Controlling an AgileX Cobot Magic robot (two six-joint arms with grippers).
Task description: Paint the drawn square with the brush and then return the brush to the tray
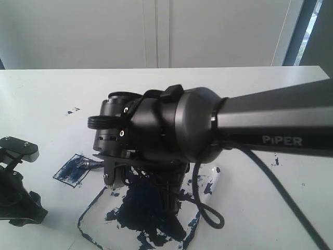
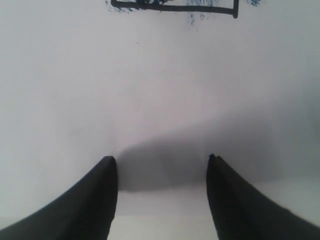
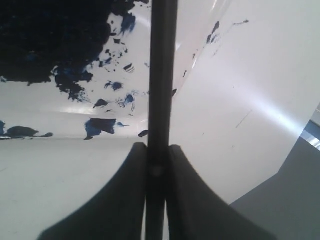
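My right gripper (image 3: 157, 150) is shut on the brush (image 3: 162, 70), whose black shaft runs straight out between the fingers; its tip is out of frame. Below it lies the clear tray (image 3: 50, 107), smeared with a large navy blot. In the exterior view the right arm's wrist (image 1: 156, 125) hangs over the tray (image 1: 83, 225) and hides most of the brush. The drawn square (image 1: 75, 169), streaked blue, lies just left of the tray. My left gripper (image 2: 161, 160) is open over bare white paper, with one edge of the drawn square (image 2: 175, 7) just ahead.
The left arm (image 1: 15, 192) rests at the table's left front. A black cable (image 1: 208, 211) loops from the right arm down over the tray. Small paint specks (image 1: 72, 111) dot the paper. The table's edge and grey floor (image 3: 290, 200) show beside the right gripper.
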